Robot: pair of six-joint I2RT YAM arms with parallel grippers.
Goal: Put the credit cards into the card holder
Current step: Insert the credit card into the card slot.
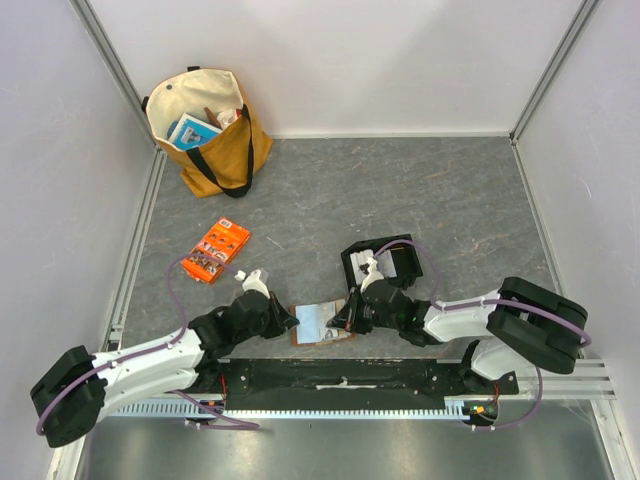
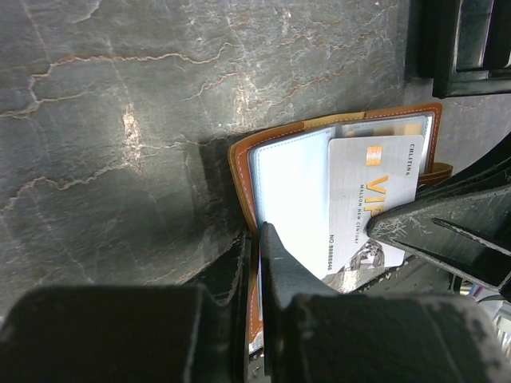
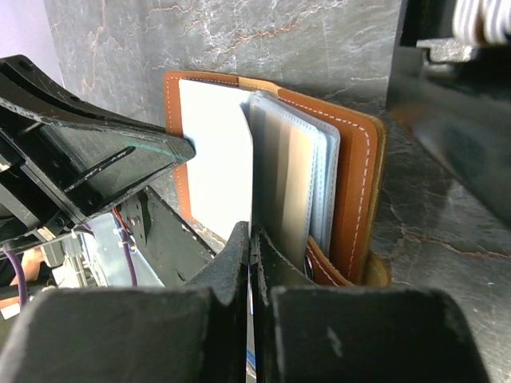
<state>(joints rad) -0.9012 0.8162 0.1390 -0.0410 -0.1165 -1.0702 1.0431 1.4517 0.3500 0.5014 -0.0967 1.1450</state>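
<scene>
The brown card holder [image 1: 318, 322] lies open near the table's front edge, between my two grippers. In the left wrist view its brown cover [image 2: 243, 159] frames pale inner pockets, and a white credit card [image 2: 371, 191] with gold "VIP" print lies over the right half. My left gripper [image 2: 255, 239] is shut on the holder's left cover edge. My right gripper [image 3: 251, 235] is shut on the inner pages of the holder [image 3: 355, 183]. In the top view the left gripper [image 1: 290, 322] and right gripper [image 1: 345, 318] almost meet.
A black plastic tray [image 1: 350, 265] stands just behind the right gripper. An orange printed packet [image 1: 218, 250] lies to the left. A yellow tote bag [image 1: 215, 135] with items stands at the back left. Walls and rails enclose the table.
</scene>
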